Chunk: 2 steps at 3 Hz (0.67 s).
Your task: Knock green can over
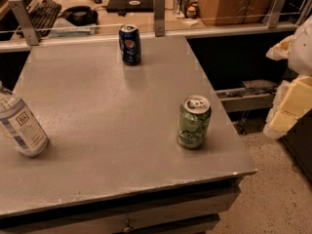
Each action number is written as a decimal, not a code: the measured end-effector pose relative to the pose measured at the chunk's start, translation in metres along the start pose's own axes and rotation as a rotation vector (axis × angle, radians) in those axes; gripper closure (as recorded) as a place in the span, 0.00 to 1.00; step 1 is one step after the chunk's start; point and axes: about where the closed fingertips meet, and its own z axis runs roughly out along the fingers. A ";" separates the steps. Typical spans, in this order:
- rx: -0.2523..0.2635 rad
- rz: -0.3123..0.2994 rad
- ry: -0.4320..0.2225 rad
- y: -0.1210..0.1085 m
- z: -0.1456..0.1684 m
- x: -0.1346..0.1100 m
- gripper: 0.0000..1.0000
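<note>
At the left edge of the grey table (97, 106) a clear plastic bottle (22, 126) sits tilted, and a dark blue can (130, 44) stands at the far edge; neither is the target. The green can (194, 121) stands upright near the table's right front corner, long axis vertical, silver top and pull tab facing up, not yet knocked. The gripper (290, 106) hangs beyond the table's right side, well apart from the can; it is open. This looks like the approach step: next, a leftward sweep into the can's upper half should tip it.
</note>
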 end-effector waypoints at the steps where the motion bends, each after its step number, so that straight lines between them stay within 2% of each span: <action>1: -0.058 0.064 -0.162 0.008 0.033 -0.005 0.00; 2: -0.105 0.097 -0.342 0.013 0.068 -0.019 0.00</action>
